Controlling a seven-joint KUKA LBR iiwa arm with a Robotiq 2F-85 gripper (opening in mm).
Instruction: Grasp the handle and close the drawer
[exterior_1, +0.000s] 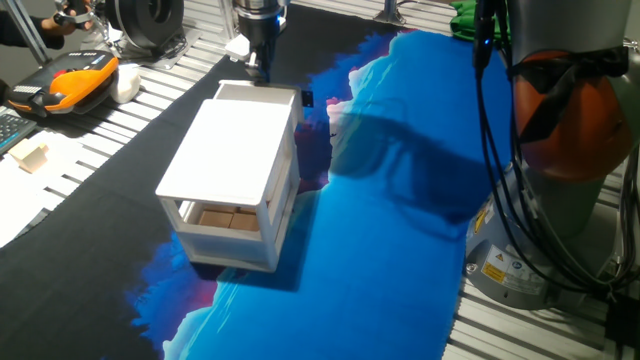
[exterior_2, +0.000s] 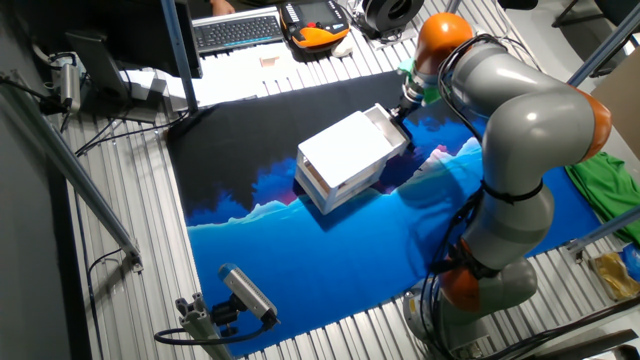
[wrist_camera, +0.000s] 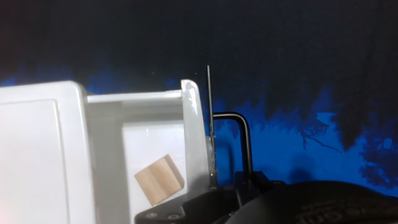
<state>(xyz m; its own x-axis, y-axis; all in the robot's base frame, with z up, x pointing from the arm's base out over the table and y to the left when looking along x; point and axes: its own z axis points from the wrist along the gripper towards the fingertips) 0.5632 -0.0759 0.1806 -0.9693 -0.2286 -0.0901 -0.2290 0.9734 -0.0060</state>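
A: Centre of the scene?

B: Small white two-tier cabinet (exterior_1: 235, 170) on a blue and black cloth (exterior_1: 400, 230), standing upright on a slatted metal table (exterior_1: 170, 85).

A: And the drawer?

B: Upper tier, white and shallow. Drawer (exterior_1: 256, 95) pulled partway out at the cabinet's far end in one fixed view, toward the right end in the other. Seen from the hand camera: open on top, pale floor showing, with one tan wooden block (wrist_camera: 160, 180) lying tilted inside, near the front panel.

A: Handle?

B: Thin black loop (wrist_camera: 240, 134) on the outer face of the drawer front, to the right of the panel in the hand view, over the blue part of the cloth.

A: Gripper?

B: Gripper (exterior_1: 262, 66) pointing downward at the far end of the drawer, right at the front panel. Dark body filling the lower edge of the hand view, just below the handle. Fingers mostly hidden, but nearly closed, most likely clamped on the handle.

A: Lower tier?

B: Open-sided, with tan wooden blocks (exterior_1: 224, 220) inside.

A: Anything else around?

B: Orange and black handheld controller (exterior_1: 82, 82) at far left, well apart from the cabinet. Grey and orange robot arm (exterior_2: 520, 130) arching over the right side. Keyboard (exterior_2: 236, 30) at the far edge.
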